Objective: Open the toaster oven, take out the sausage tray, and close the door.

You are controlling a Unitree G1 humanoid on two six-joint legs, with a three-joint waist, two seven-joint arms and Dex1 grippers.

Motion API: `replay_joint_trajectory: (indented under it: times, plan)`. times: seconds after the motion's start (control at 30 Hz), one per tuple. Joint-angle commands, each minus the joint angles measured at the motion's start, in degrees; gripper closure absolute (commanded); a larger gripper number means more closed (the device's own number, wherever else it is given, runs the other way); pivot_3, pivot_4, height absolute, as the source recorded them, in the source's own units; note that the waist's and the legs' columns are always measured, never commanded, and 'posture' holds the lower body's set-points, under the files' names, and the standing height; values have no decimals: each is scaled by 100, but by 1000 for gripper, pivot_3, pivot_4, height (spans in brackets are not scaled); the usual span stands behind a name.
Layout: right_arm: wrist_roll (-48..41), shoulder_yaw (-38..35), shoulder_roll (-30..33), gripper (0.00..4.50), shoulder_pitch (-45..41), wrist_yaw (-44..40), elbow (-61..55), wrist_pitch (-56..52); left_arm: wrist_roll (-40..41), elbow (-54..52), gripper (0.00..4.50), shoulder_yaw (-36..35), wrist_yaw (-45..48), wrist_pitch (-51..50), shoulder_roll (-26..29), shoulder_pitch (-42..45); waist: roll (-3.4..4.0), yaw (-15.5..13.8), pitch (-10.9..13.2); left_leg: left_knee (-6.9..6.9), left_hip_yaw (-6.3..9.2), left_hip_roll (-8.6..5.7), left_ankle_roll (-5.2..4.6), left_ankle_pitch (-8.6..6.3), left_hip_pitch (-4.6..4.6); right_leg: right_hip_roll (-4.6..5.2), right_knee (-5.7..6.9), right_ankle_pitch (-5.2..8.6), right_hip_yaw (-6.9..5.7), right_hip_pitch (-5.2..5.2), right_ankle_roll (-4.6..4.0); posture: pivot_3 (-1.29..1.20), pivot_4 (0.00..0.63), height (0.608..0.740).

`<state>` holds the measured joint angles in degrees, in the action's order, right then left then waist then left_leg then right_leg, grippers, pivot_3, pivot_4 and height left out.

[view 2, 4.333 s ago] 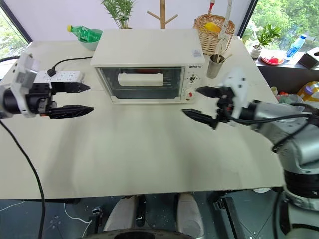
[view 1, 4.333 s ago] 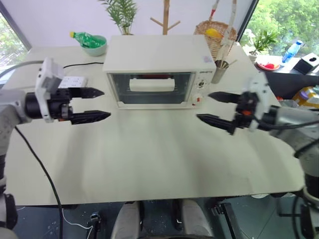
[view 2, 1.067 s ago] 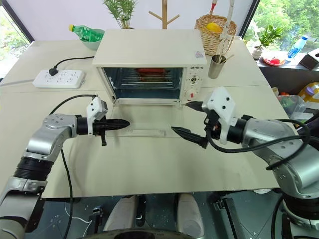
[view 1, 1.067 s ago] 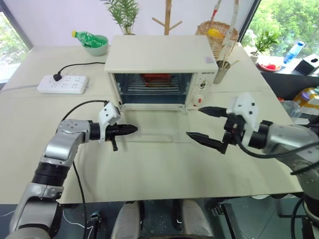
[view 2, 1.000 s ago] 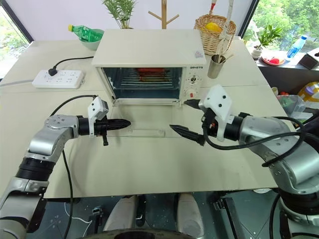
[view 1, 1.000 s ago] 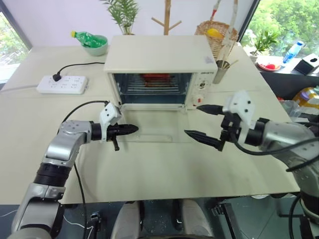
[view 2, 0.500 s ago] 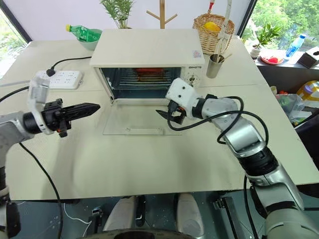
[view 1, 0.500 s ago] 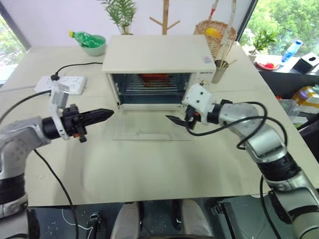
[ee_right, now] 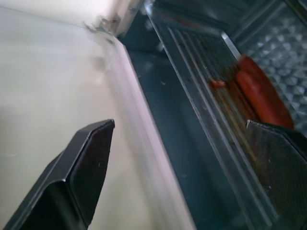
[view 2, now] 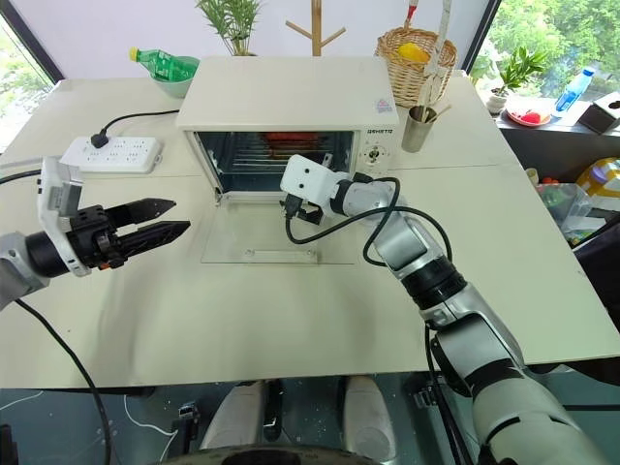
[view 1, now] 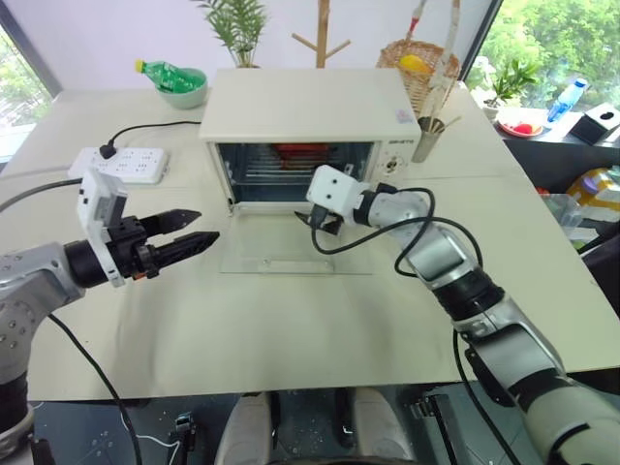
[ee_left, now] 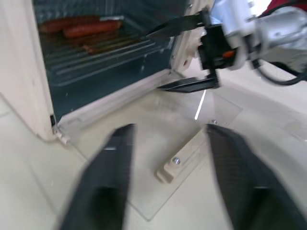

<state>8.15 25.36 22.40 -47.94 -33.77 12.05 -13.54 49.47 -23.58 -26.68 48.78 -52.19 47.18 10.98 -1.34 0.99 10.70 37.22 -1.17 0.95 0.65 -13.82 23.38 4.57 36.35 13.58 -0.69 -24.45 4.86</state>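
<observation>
Black fingers of the right gripper (ee_left: 184,52) gape at the oven (view 1: 305,111) mouth; the left gripper (view 1: 189,232) stands spread beside the flat door (view 1: 291,247). The tray (ee_right: 218,62) sits inside—1 finger could snag the rack and tip the sausages (ee_left: 79,28).

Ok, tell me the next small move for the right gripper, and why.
Probably ease the right gripper forward into the toaster oven to straddle the sausage tray's front rim. The door lies flat open, the fingers are spread at the opening, and the tray sits inside.
</observation>
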Motion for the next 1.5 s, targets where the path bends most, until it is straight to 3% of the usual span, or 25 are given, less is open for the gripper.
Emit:
replay_joint_trajectory:
  times: [0.03,0.27,0.7,0.8,1.0,1.03,1.33,1.5]
  plan:
    - [396,-7,-153,0,-357,265,496,642,109,-129,53,-198,-43,208,58,25,0,3,0,0,0,0,0,0,0,0,0,0,0,0,0,0,150,740]
    - [1372,262,-656,0,-984,1273,2195,1897,99,-148,53,-119,-45,377,103,19,0,21,0,-4,-1,0,1,1,0,0,0,0,0,-2,0,0,150,740]
    - [2399,550,-1524,0,-2107,2742,4923,2893,130,-104,53,45,-142,469,83,230,1,35,1,-9,-1,0,9,4,0,2,0,-2,2,-4,-4,0,150,740]
    - [2546,594,-1574,929,-2303,2950,5334,2995,117,-107,0,76,-148,517,88,219,1,37,1,-9,-1,0,10,5,0,3,0,-2,2,-4,-6,0,150,740]
    - [2635,566,-1638,4164,-2417,3073,5669,3171,101,-107,0,114,-155,565,86,219,1,36,1,-10,0,0,11,6,0,3,0,-3,2,-4,-8,0,150,740]
    - [2642,549,-1643,4451,-2416,3080,5680,3191,100,-104,0,116,-156,570,85,222,-1,37,-1,-10,0,0,12,6,0,3,0,-3,2,-4,-7,0,150,740]
    - [2627,509,-1565,4451,-2229,3027,5559,3295,62,2,0,200,-125,626,55,320,-1,43,-1,-12,1,0,12,6,0,2,0,-4,2,-5,-7,0,150,740]
    - [2532,449,-1342,4451,-1842,2716,4752,3406,-18,152,0,337,-29,740,88,367,-4,23,-2,-12,0,0,12,6,0,4,-1,-3,2,-4,-7,0,150,740]
